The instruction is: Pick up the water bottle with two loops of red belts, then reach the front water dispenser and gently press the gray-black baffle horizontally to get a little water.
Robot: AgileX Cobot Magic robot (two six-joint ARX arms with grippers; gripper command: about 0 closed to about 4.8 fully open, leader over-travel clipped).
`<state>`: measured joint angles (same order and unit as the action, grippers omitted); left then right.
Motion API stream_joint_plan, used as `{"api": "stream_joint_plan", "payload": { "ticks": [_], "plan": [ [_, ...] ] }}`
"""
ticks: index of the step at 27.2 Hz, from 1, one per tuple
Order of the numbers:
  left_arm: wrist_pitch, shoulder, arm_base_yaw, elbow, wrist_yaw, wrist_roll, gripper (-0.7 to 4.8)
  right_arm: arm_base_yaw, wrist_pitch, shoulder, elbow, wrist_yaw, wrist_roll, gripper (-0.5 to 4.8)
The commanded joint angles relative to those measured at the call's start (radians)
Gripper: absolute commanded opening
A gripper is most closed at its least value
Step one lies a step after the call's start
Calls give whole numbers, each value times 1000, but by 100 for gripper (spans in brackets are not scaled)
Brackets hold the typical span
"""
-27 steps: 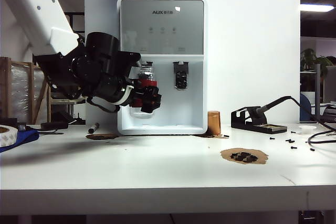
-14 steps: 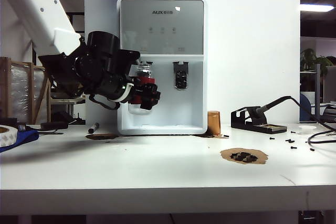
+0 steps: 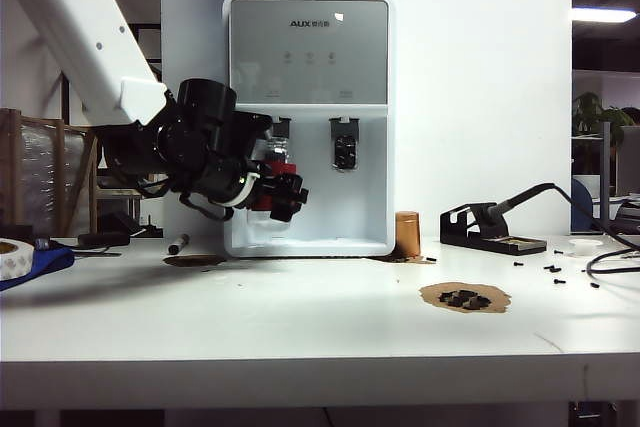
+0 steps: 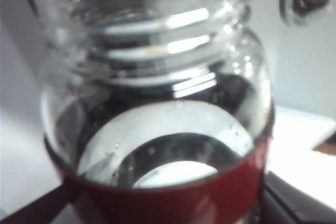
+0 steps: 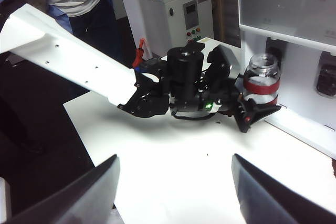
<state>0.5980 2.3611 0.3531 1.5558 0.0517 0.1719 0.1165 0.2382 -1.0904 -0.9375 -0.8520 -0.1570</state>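
Left gripper [image 3: 285, 187] clamped around water bottle [image 3: 274, 162], hard against water dispenser [image 3: 308, 67] alcove, neck just under gray-black baffle [image 3: 281, 129]. Little room above; open gap below, down to drip tray. Right gripper [image 5: 173, 182] wide apart over bare bench [image 3: 300, 317]. Brown cylinder [image 3: 407, 235] and soldering stand [image 3: 490, 227] crowding dispenser's right.

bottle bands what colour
Dark red bands on the clear bottle, held in the left gripper; clearest in the right wrist view.

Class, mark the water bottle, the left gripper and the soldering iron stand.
water bottle [image 5: 261, 80], right wrist view, red band.
left gripper [image 3: 287, 190], exterior view, shut on the bottle, between fingertips.
soldering iron stand [image 3: 492, 228], exterior view, black base.
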Motion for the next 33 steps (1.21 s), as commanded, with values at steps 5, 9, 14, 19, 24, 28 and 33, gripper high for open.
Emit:
{"api": "stream_joint_plan", "payload": {
  "ticks": [5, 9, 14, 19, 24, 28, 33],
  "plan": [
    [1, 8, -7, 80, -10, -5, -4, 2, -9, 4, -4, -8, 4, 345],
    [-11, 13, -9, 98, -14, -5, -5, 4, -9, 4, -4, -8, 4, 345],
    [-16, 13, -20, 98, -15, -5, -4, 16, -9, 4, -4, -8, 4, 345],
    [-16, 13, -26, 98, -14, -5, -4, 22, -9, 4, -4, -7, 3, 345],
    [-15, 13, -26, 98, -14, -5, -5, 22, -10, 4, -4, -4, 3, 345],
    [-16, 13, -27, 98, -14, -5, -4, 22, -11, 4, -4, -3, 2, 345],
    [-16, 13, -27, 98, -14, -5, -5, 22, -11, 4, -4, -3, 2, 345]
  ]
}}
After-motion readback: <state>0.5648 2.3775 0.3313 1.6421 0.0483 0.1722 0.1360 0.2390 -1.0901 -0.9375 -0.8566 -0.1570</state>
